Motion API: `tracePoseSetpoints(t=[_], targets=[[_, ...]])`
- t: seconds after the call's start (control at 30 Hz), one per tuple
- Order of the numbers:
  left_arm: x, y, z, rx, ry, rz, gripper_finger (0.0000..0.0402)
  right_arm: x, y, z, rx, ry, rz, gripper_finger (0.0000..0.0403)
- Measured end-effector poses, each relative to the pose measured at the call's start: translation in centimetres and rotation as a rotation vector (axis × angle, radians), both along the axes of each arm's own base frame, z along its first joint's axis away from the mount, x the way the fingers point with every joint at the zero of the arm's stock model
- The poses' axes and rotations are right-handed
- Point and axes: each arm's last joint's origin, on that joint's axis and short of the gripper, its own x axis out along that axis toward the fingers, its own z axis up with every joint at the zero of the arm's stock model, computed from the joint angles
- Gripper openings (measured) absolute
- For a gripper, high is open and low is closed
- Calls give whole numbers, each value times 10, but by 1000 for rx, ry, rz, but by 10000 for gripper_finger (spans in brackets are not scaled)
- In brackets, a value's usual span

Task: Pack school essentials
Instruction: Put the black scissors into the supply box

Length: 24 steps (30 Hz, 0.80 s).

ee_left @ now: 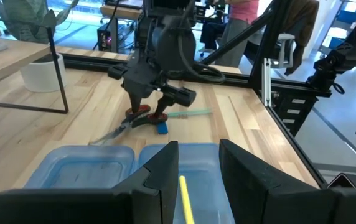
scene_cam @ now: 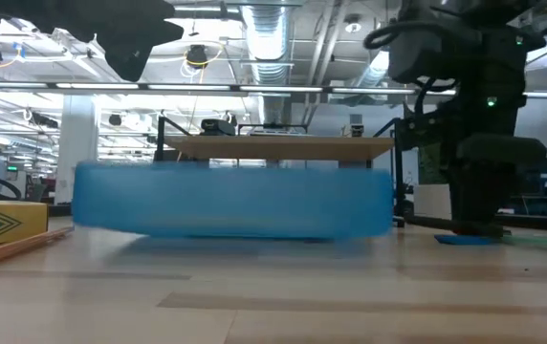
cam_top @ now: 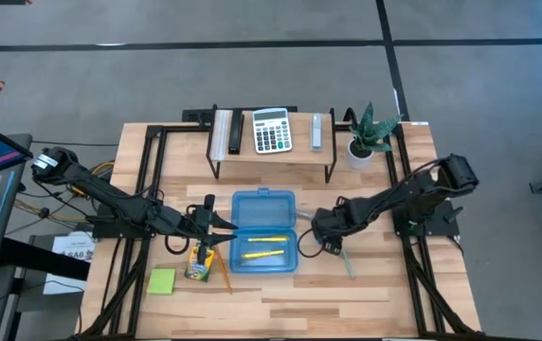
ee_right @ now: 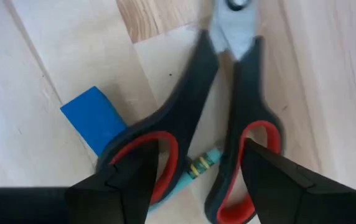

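Note:
The translucent blue case [cam_top: 263,232] lies open in the middle of the table with two yellow pencils [cam_top: 263,242] inside. My left gripper [cam_top: 222,224] hovers open at the case's left edge, touching nothing. My right gripper [cam_top: 329,242] is open and points down over the red-handled scissors [ee_left: 119,127], which lie flat right of the case. A small blue eraser [ee_right: 94,118] and a teal pen [ee_right: 201,163] lie under and beside the scissors' handles. The crayon box [cam_top: 198,260], an orange pencil [cam_top: 222,273] and a lime sticky-note pad [cam_top: 162,281] lie left of the case. My right gripper [ee_right: 190,168] comes at the scissors' handle loops [ee_right: 165,140] from above, pointing down, one fingertip [ee_right: 134,174] over each loop. The scissors lie flat on the table. Whether the fingertips touch the handles, I cannot tell.
A raised wooden shelf [cam_top: 271,152] at the far side carries the calculator [cam_top: 271,131] and other small items. A potted plant [cam_top: 366,137] stands to its right. Black frame rails [cam_top: 413,246] run along both table sides. Bare wood lies near the front edge.

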Motion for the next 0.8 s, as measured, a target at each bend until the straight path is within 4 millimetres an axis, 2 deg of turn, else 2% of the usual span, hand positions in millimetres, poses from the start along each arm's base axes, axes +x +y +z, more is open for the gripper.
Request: tracePoseSetpoints(t=[0.2, 0.47, 0.57, 0.8], targets=[[0, 0, 0, 1, 4, 0, 102, 1, -4, 0, 21, -3, -16, 214], [0, 0, -1, 2, 7, 0, 102, -4, -10, 13, 30, -37, -36, 107], [0, 0, -1, 2, 7, 0, 102, -7, -10, 18, 32, -37, -55, 79], [0, 0, -1, 2, 7, 1, 102, -11, -11, 25, 35, -42, -78, 85]])
